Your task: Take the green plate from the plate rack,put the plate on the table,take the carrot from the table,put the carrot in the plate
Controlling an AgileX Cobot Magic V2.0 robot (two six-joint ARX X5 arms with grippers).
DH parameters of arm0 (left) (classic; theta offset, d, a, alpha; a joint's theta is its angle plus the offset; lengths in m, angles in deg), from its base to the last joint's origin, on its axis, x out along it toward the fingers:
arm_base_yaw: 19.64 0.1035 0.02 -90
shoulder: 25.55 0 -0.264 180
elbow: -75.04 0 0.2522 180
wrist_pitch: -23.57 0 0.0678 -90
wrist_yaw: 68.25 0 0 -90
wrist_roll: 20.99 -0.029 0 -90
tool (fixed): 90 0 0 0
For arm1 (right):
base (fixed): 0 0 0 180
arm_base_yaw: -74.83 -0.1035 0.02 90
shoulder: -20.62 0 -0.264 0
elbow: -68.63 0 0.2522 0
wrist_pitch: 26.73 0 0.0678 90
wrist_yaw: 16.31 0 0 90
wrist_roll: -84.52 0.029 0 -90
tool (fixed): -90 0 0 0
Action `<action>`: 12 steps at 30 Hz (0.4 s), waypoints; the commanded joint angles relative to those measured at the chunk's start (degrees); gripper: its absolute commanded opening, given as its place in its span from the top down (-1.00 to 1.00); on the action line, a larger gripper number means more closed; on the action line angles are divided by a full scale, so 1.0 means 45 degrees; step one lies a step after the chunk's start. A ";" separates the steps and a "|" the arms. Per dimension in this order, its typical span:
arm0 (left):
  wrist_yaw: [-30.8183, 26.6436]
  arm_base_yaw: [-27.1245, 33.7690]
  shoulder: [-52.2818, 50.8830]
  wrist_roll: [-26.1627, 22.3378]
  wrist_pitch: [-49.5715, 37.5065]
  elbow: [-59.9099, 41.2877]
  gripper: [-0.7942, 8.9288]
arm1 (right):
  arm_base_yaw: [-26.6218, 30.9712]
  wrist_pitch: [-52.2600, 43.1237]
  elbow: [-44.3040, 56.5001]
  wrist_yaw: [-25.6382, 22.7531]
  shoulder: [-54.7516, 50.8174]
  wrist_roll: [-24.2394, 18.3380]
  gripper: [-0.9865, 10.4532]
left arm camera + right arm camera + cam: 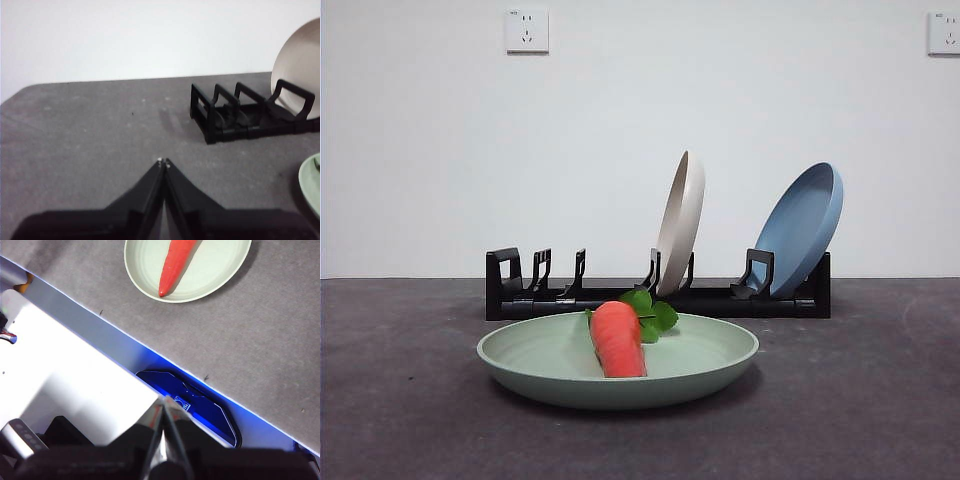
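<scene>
The green plate [550, 360] lies flat on the table [400, 400] in front of the plate rack [620, 300]. The carrot [617, 340] lies in the plate, its green leaves toward the rack. The right wrist view shows plate [220, 267] and carrot [175, 265] from above. My left gripper [163, 162] is shut and empty, low over the table beside the rack's [235, 112] empty end; the plate's edge [310, 182] shows there. My right gripper [164, 410] is shut and empty, back over the table's front edge, away from the plate.
A cream-white plate [680, 220] and a blue plate [802, 228] stand upright in the rack. The cream plate also shows in the left wrist view [300, 65]. A white ledge [70, 370] and a blue-lit device [190, 400] lie under my right gripper. A white wall stands behind.
</scene>
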 commanded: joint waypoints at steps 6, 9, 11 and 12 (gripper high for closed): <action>0.0039 0.0049 -0.0272 0.0335 0.1156 -0.0253 0.84 | -0.0029 -0.0063 0.0029 -0.0029 -0.0019 -0.0049 0.82; 0.0044 0.0049 -0.0267 0.0316 0.1166 -0.0253 0.84 | -0.0029 -0.0063 0.0029 -0.0029 -0.0019 -0.0049 0.82; 0.0039 0.0049 -0.0262 0.0316 0.1171 -0.0253 0.84 | -0.0029 -0.0063 0.0029 -0.0029 -0.0019 -0.0049 0.82; 0.0039 0.0049 -0.0257 0.0316 0.1166 -0.0253 0.84 | -0.0029 -0.0063 0.0029 -0.0029 -0.0019 -0.0053 0.82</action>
